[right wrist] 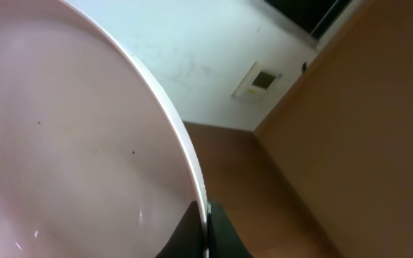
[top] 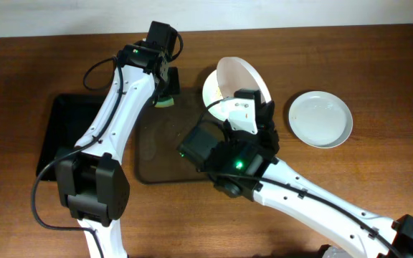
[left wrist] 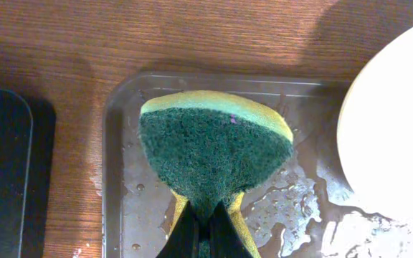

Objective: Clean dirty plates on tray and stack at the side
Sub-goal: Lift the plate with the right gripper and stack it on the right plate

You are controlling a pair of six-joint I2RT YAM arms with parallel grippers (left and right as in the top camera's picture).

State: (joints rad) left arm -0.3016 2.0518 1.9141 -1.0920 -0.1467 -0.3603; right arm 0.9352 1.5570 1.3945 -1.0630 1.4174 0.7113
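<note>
White plate (right wrist: pixel 70 143) within right claw (right wrist: pixel 206 233)

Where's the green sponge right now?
Overhead, the sponge is held by the left gripper at the tray's top-left corner, between the black tray and the tilted plate.

This looks like a robotics lab or test room, not somebody's kitchen. Two white robot arms with black joints, cables and green lights sit at the near edge of a brown wooden desk (top: pixel 378 43), the left arm (top: pixel 124 100) holding a sponge (left wrist: pixel 214 150), the right arm (top: pixel 314 208) a plate (top: pixel 244 75). A wet tray (top: pixel 153 161) sits mid-desk, a black tray (top: pixel 59 122) by the left edge. The right wrist camera looks sideways at a plain white wall (right wrist: pixel 192 43) with a square fitting (right wrist: pixel 265 79) and a flat brown wall (right wrist: pixel 364 158).
</note>
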